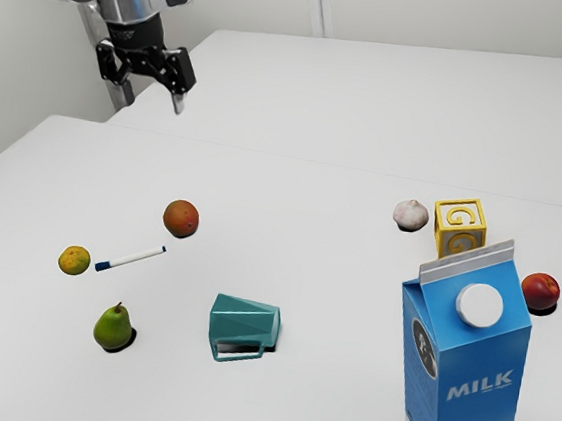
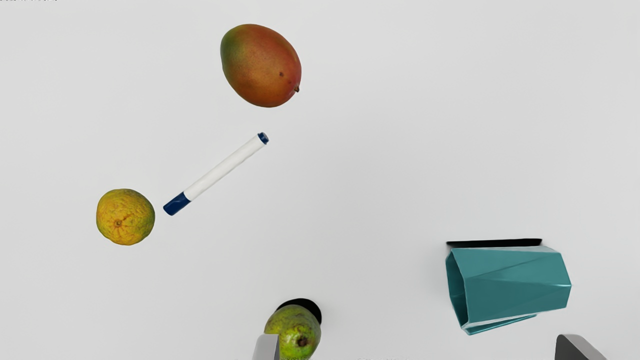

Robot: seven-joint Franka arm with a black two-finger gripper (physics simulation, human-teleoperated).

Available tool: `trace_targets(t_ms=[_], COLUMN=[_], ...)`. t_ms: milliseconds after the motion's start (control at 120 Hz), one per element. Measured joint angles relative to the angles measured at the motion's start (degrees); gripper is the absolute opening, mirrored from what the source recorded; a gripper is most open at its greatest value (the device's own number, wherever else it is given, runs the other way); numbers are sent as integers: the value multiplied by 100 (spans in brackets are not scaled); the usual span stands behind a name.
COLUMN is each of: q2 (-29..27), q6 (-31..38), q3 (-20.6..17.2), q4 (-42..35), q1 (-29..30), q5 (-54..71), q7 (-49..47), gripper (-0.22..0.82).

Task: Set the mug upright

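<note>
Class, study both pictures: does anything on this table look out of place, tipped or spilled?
Yes: the teal mug lies on its side between the pear and the milk carton, though mugs normally stand upright. I see no spill by it.

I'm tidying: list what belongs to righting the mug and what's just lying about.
Job:
teal faceted mug, on its side
black gripper, open

Loose:
oval reddish mango
round yellowish citrus
slim white marker
green pear
white garlic bulb
yellow letter block
round red fruit
blue milk carton
</note>
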Motion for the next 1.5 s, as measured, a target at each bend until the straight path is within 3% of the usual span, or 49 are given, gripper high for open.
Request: trace_targets(t_ms=[217, 333, 475, 658, 775, 1217, 1500], q2=[13, -264, -759, -1795, -1918, -940, -1041], q6=[-25, 368, 1418, 2581, 3082, 3684, 3712], q3=[66, 290, 324, 145, 64, -46, -381], q4=[-441, -1591, -3481, -5424, -6243, -6649, -6895], q1=[149, 549, 1236, 1172, 1344, 1357, 1303], q5=[-367, -1017, -2600, -4745, -5947, -8196, -8939], q7=[18, 104, 586, 1535, 2191, 4243, 5102], gripper=[60, 60, 61, 60, 60, 60, 60])
